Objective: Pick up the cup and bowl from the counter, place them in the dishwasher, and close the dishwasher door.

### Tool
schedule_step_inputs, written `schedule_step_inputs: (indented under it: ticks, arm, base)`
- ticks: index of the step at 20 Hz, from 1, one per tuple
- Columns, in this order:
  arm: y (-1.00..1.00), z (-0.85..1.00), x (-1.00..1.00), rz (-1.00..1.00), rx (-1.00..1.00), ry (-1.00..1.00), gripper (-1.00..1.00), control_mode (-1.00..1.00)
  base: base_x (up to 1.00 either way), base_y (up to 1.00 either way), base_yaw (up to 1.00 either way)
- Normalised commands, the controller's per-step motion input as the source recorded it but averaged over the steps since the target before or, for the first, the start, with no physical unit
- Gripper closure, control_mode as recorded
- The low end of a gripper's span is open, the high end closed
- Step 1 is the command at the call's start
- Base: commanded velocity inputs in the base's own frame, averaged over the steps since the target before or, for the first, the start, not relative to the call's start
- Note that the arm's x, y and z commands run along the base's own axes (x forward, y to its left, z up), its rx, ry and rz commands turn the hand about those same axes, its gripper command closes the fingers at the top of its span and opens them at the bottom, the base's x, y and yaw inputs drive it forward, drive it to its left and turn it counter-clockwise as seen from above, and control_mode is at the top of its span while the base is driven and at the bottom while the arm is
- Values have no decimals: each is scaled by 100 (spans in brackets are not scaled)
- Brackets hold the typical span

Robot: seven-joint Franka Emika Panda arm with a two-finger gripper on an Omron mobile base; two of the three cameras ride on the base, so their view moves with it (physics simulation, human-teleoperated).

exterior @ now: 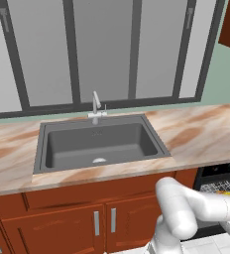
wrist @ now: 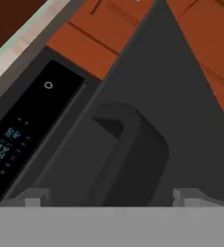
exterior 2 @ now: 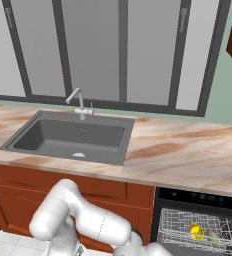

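Tabletop (exterior 2: pixel 188 150) runs long, marbled beige-brown, over reddish cabinets (exterior: pixel 77 218). Dark grey sink (exterior: pixel 99 144) sunk in it, faucet (exterior: pixel 95 106) at its 12 o'clock. Dishwasher (exterior 2: pixel 200 220) at 5 o'clock in right base view, wire rack (exterior 2: pixel 178 225) showing, 1 yellow item (exterior 2: pixel 196 231) inside. My claw (wrist: pixel 111 198) wide open, empty; 2 fingertips (wrist: pixel 34 198) close over dishwasher door (wrist: pixel 181 111); control panel (wrist: pixel 27 125) at 9 o'clock.

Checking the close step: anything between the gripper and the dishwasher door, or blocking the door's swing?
Nothing visible. In the hand view the open gripper sits right at the dishwasher door, facing its dark handle, with no object between. The wire rack holds a yellow item; whether the rack protrudes can't be told.
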Motion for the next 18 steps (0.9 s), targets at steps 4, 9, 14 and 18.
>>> schedule_step_inputs:
  ticks: [4,9,14,18]
  arm:
    - [-4,-62,72,19,0,-24,-100,-100]
    - [-6,-67,70,19,0,-24,-100,-100]
    - [-9,-79,64,19,0,-24,-100,-100]
    - [-15,-91,58,20,0,-24,-100,-100]
  base:
    - [0,0,0]
    - [0,0,0]
    - [0,0,0]
    - [0,0,0]
